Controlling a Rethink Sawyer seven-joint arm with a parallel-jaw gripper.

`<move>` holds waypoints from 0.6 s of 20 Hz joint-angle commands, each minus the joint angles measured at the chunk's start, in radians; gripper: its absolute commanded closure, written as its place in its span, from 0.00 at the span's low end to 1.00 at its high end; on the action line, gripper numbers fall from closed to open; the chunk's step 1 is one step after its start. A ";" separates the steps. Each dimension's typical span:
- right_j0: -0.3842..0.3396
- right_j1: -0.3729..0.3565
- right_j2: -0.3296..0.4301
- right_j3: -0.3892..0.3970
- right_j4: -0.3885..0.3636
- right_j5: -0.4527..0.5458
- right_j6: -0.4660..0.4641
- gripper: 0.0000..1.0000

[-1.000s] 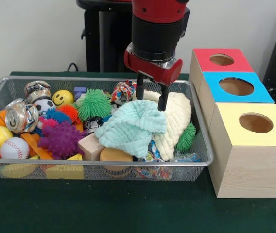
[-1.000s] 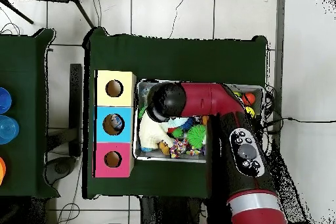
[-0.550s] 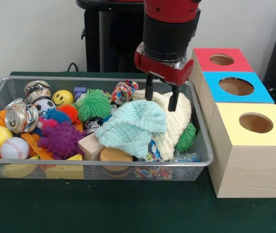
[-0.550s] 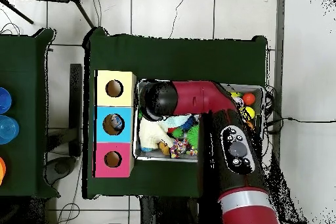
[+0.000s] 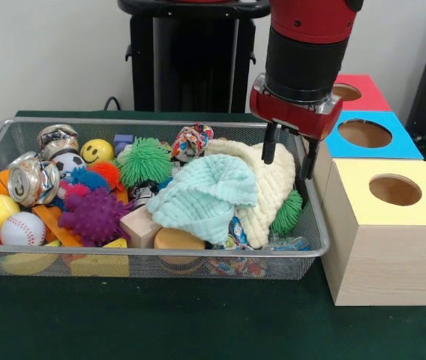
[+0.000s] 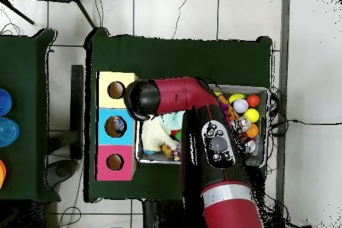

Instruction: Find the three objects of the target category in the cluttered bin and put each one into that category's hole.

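In the wire bin (image 5: 314, 225), at its 3 o'clock end, you see the cream knitted cloth (image 5: 273, 184) with the mint green cloth (image 5: 205, 193) lying over its 9 o'clock side. The hand (image 5: 288, 156) hangs over the 3 o'clock edge of the cream cloth; its two black fingers (image 5: 268, 144) are spread apart and hold nothing. One finger is above the cloth, the other is by the bin wall next to the yellow box (image 5: 385, 225).

At 9 o'clock from the cloths lie a green spiky ball (image 5: 144, 160), a purple spiky ball (image 5: 93, 214), a wooden block (image 5: 139, 225), a baseball (image 5: 22, 228), a crushed can (image 5: 33, 178) and a yellow smiley ball (image 5: 97, 151).

At 3 o'clock of the bin stand three boxes in a row, each with a round hole on top: the yellow one, the blue box (image 5: 367, 135) and the red box (image 5: 348, 91). Bin and boxes rest on the dark green surface (image 5: 198, 322).

In the overhead view the arm (image 6: 200, 98) covers most of the bin.
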 commanded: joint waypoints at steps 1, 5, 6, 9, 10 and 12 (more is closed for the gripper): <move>-0.019 0.049 -0.026 -0.042 0.030 0.007 0.081 0.00; -0.021 0.051 -0.034 -0.044 0.038 0.009 0.078 0.00; -0.021 0.051 -0.035 -0.044 0.040 0.008 0.076 0.00; -0.020 0.056 -0.039 -0.047 0.042 0.003 0.074 0.00; -0.020 0.061 -0.041 -0.053 0.042 0.001 0.076 0.00; -0.018 0.072 -0.047 -0.060 0.041 -0.007 0.083 0.00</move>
